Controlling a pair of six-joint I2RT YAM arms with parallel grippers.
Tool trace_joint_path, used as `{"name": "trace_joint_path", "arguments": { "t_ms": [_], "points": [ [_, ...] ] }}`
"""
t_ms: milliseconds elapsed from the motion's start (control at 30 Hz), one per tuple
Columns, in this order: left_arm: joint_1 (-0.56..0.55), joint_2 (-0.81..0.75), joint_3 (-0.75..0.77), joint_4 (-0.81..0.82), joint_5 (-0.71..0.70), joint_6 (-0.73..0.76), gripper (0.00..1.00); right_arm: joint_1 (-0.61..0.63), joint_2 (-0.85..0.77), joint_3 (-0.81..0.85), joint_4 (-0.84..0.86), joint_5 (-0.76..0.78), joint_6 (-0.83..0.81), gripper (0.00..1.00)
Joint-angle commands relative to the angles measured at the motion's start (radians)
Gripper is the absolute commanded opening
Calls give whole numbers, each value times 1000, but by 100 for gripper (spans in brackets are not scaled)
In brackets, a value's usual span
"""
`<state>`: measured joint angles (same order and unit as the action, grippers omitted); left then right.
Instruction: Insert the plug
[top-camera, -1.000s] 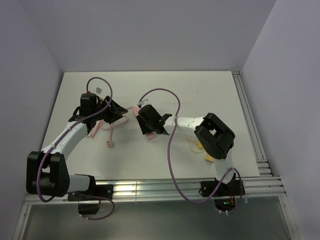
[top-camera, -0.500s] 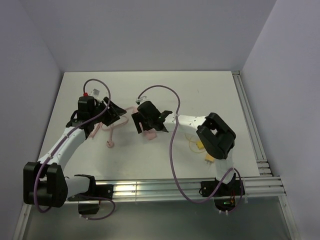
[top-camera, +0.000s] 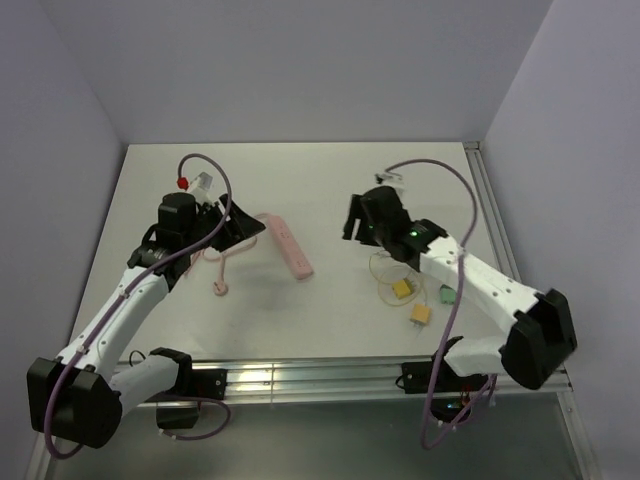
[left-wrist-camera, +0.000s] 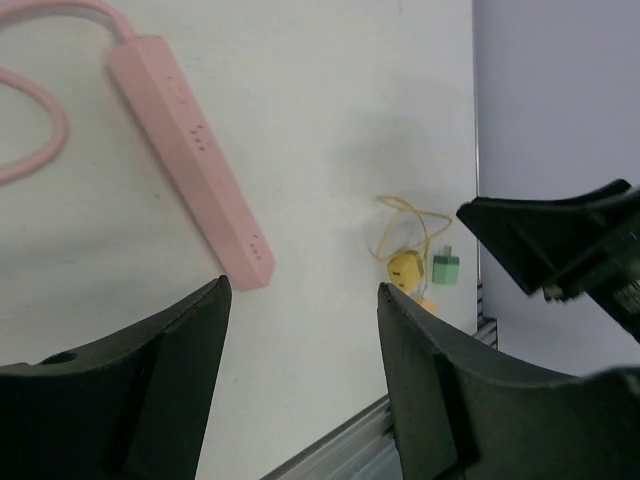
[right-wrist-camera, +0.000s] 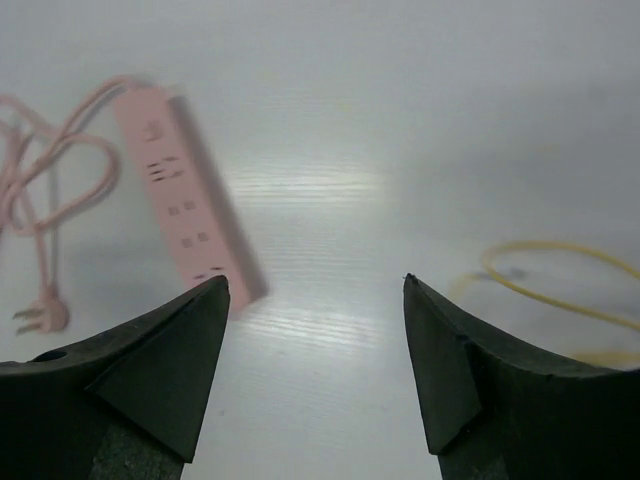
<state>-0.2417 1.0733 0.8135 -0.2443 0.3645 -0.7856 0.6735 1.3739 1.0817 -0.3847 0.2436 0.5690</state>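
Nearest the bases: a yellow plug (top-camera: 402, 289) and a green plug (top-camera: 446, 297) lie on the table (top-camera: 330, 170) beside a loop of yellow cable (right-wrist-camera: 545, 245), untouched.

Change noted: the right gripper (right-wrist-camera: 315, 282) has left the pink power strip (top-camera: 285, 247) and swung over to the plug side, fingers apart and empty. This reads as strip positioned, plug pickup next.

The yellow plug sits just on the near side of those fingers, not between them — only its cable shows in the wrist view.

Farther left, the left gripper (left-wrist-camera: 303, 286) hovers by the strip's cord end, fingers apart, holding nothing, well apart from the plugs.
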Motion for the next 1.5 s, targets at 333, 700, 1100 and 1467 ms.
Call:
{"name": "trace_joint_path", "arguments": {
  "t_ms": [333,700,1100,1467],
  "points": [
    [-172,-26,47,74,10,3,66,-245,-495,-404,-436,40,325,65],
    [-197,-55,26,77,28,6,67,-270,-444,-428,-623,132,506,56],
    [-196,-69,22,102,54,5,67,-282,-368,-462,-620,122,517,59],
    [-197,-91,29,112,76,-1,68,-282,-292,-454,-591,89,470,63]
  ]
}}
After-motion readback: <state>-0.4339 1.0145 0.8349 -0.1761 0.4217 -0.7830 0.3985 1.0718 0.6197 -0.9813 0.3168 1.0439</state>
